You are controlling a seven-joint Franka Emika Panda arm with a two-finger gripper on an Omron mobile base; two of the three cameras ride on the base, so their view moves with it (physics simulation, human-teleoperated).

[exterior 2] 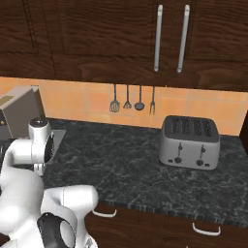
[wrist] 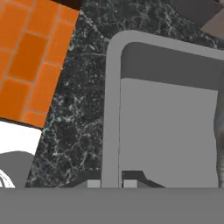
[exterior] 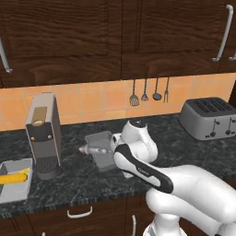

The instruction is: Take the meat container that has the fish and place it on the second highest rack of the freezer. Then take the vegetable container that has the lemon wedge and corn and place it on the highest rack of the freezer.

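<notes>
On the dark counter (exterior: 184, 152), just at nine o'clock of the arm's wrist, I am seeing the grey meat container (exterior: 102, 150) with the fish (exterior: 93, 149) poking its pointed silvery end out toward the coffee machine (exterior: 44, 133). In the hand view I am looking straight down on that container's rim (wrist: 112, 109), and the gripper (wrist: 112, 183) is sitting right over it, one dark tip on each side of the wall. I am reading the jaws as pressed in and pinching that rim, so the grasp on the first container looks made, though I am judging the tray as not lifted yet, since it appears to be lying flat on the counter.

That is leaving nearly all of the task ahead: carrying this tray to the freezer's second highest rack, then coming back for the vegetable container (exterior: 16, 179), which is lying at eight o'clock of the coffee machine by the counter's front edge with the corn (exterior: 14, 177) in it. I cannot make out the lemon wedge from here.

Counting: two trays, one fish, one cob, one coffee machine, one toaster (exterior 2: 190, 141), and four utensils (exterior 2: 132, 101) hanging on the tiled wall.
</notes>
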